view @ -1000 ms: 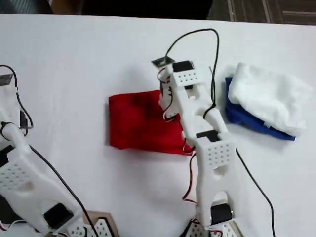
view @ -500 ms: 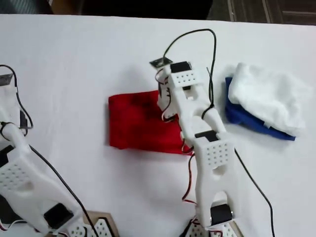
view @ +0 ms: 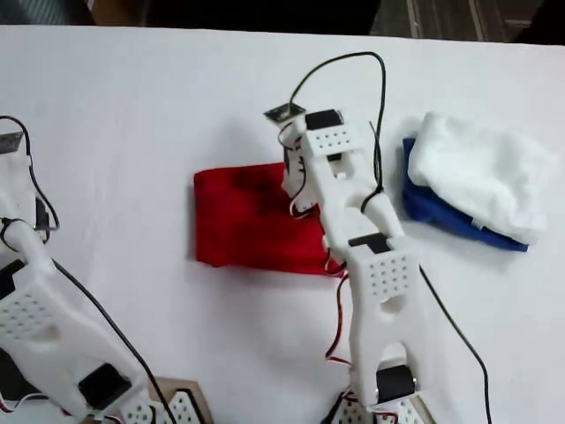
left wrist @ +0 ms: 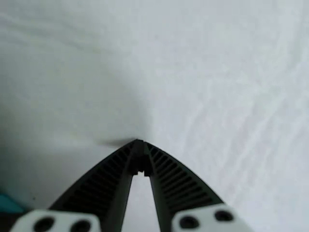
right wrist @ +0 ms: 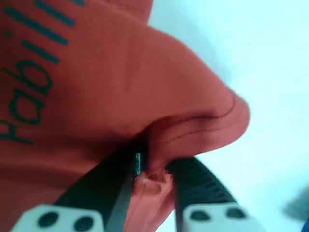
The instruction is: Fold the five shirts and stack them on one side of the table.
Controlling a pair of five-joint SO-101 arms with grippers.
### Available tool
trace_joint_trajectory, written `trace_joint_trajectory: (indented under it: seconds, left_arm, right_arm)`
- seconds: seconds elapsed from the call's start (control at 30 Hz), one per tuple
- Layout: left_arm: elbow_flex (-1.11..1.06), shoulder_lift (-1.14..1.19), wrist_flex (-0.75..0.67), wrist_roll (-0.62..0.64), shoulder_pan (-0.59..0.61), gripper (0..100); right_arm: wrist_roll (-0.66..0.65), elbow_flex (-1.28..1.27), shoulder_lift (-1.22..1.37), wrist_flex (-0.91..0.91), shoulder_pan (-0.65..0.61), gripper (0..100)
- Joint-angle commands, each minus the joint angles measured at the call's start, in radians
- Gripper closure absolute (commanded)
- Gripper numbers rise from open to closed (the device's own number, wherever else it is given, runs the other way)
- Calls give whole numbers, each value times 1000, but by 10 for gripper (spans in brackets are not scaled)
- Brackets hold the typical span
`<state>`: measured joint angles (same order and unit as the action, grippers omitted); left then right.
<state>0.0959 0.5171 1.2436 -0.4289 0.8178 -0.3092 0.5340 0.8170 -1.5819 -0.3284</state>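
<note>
A red shirt (view: 243,216) lies folded into a rectangle in the middle of the white table (view: 132,106). The right arm (view: 353,203) stretches over the shirt's right edge. In the right wrist view my right gripper (right wrist: 152,162) is shut on a raised fold of the red shirt (right wrist: 120,87), with cloth bunched between the fingers. The left arm (view: 35,300) stands at the table's left edge. My left gripper (left wrist: 139,154) hangs shut over bare tablecloth, with nothing in it.
At the right, a folded white shirt (view: 481,172) lies on top of a blue shirt (view: 433,208). The arm bases (view: 371,397) stand at the near edge. A black cable (view: 353,62) loops above the right arm.
The right arm's wrist has shifted slightly to the left at the red shirt's edge. The left arm and the stack have stayed still.
</note>
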Motion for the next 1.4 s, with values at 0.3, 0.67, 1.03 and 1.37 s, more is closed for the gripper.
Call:
trace_joint_trajectory:
  seconds: [0.3, 0.67, 1.03, 1.37]
  left_arm:
    - [39, -46, -5, 11, -8, 974]
    - [41, -44, -5, 11, -8, 974]
    - [41, -44, -5, 11, -8, 974]
    - [41, -44, -6, 14, -31, 974]
  right_arm:
    - [-15, 20, -197, -28, -18, 974]
    - [-58, 25, -463, -84, 10, 975]
    - [-137, 25, -590, -87, 185, 975]
    - [-149, -109, -526, 10, 105, 975]
